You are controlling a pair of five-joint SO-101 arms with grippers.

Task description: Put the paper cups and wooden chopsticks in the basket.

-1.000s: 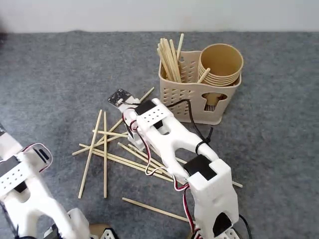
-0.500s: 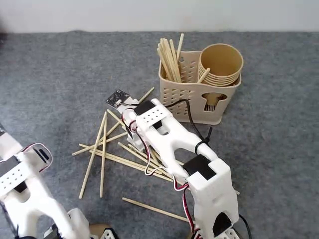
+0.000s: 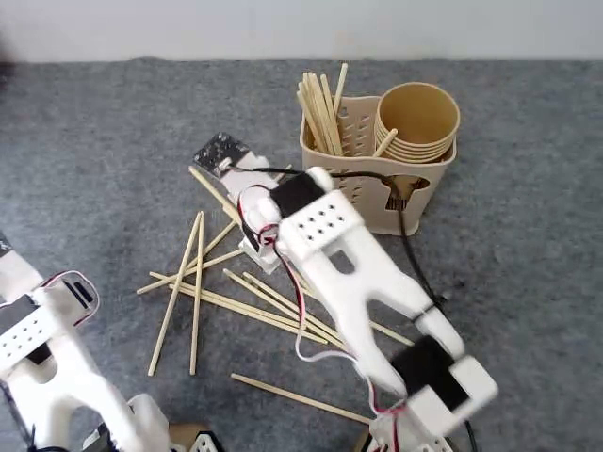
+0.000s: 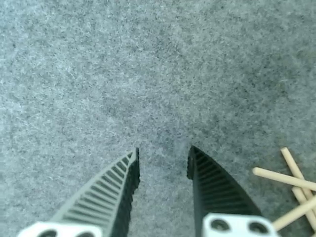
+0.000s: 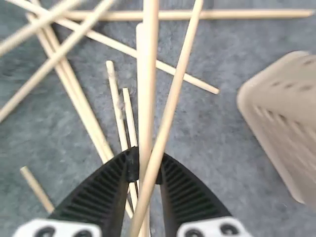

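R arm is rising since prior frame, right gripper [image 5: 146,167] clamping chopsticks [image 5: 148,79]. We're advising: keeping pinch firm, tipping them upright over basket [image 3: 363,184]; left gripper [image 4: 163,160] idling, jaws apart.

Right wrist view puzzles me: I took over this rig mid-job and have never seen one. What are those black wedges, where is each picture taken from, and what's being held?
Those black ridged wedges are the two fingers of the right gripper, seen from a camera on that arm's wrist. They are closed on two chopsticks. The left wrist view comes from the same kind of camera on the other arm: the left gripper is open over bare grey carpet, holding nothing. The high view looks down from a fixed camera on both white arms. It shows the basket, already holding a stack of paper cups and a bundle of chopsticks, with more loose chopsticks scattered on the carpet beside it.
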